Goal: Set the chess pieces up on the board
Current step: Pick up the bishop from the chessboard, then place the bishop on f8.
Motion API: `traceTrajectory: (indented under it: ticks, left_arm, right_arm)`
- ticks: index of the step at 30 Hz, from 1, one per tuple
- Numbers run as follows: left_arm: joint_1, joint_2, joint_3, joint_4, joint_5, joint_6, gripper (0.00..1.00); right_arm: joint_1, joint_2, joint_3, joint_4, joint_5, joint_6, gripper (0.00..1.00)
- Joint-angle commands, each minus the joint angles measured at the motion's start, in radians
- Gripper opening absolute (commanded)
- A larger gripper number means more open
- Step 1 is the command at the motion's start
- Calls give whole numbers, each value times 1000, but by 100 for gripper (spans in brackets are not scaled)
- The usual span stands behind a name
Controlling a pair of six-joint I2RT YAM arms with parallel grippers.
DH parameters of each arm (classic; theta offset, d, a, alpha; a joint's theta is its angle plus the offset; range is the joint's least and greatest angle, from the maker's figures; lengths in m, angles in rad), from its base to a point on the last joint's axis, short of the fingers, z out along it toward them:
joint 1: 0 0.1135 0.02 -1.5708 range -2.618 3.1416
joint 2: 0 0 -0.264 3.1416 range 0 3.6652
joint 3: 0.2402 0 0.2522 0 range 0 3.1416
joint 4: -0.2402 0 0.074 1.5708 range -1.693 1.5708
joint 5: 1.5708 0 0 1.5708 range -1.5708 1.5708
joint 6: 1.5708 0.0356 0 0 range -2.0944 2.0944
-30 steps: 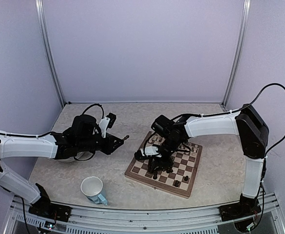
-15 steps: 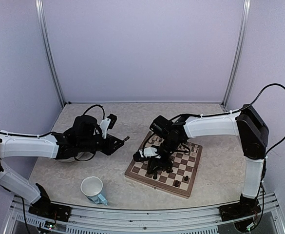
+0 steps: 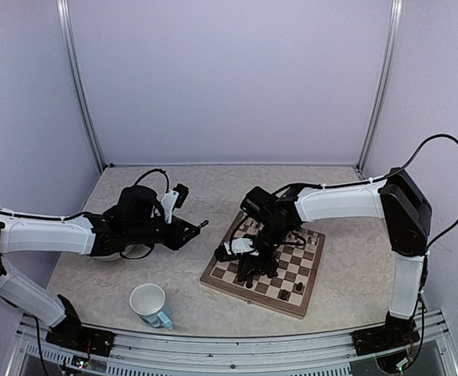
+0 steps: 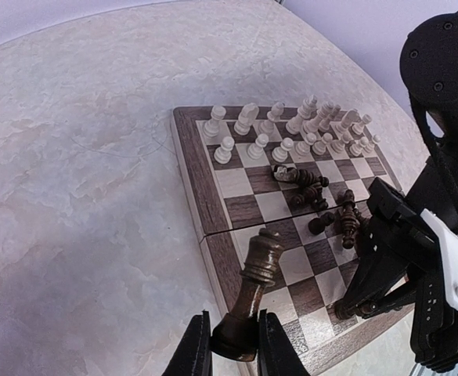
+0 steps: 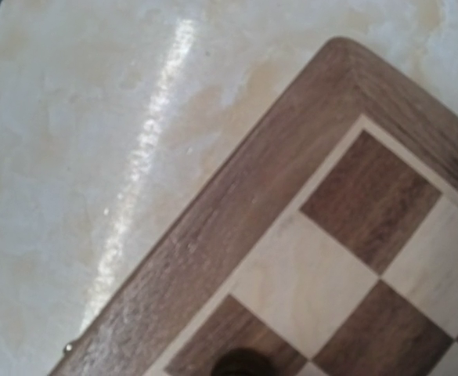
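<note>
Left jaws clench a dark piece (image 4: 258, 270) by its base beside the board (image 4: 188, 157), probably awaiting room, while right jaws, grip impossible to tell, hover over near-left squares.

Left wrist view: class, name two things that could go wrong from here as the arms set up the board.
1. The left gripper pinches the dark piece only at its base, and the piece leans; it may topple when set down.
2. The right gripper is low over the board, on the side facing the left arm, so the arms might collide if the left one reaches in.
</note>
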Motion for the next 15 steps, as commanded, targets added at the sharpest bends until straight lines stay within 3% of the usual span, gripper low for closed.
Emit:
traceTrajectory:
  ticks: [1, 7, 15]
  left_arm:
    - [3, 15, -8, 30, 7, 6, 9]
    - [3, 18, -6, 30, 6, 6, 9]
    - [3, 27, 15, 33, 9, 11, 9]
  right_arm:
    - [14, -24, 17, -28, -29, -23, 24]
    - [12, -41, 21, -21, -32, -13, 31]
    - [-14, -63, 92, -52, -64, -8, 33]
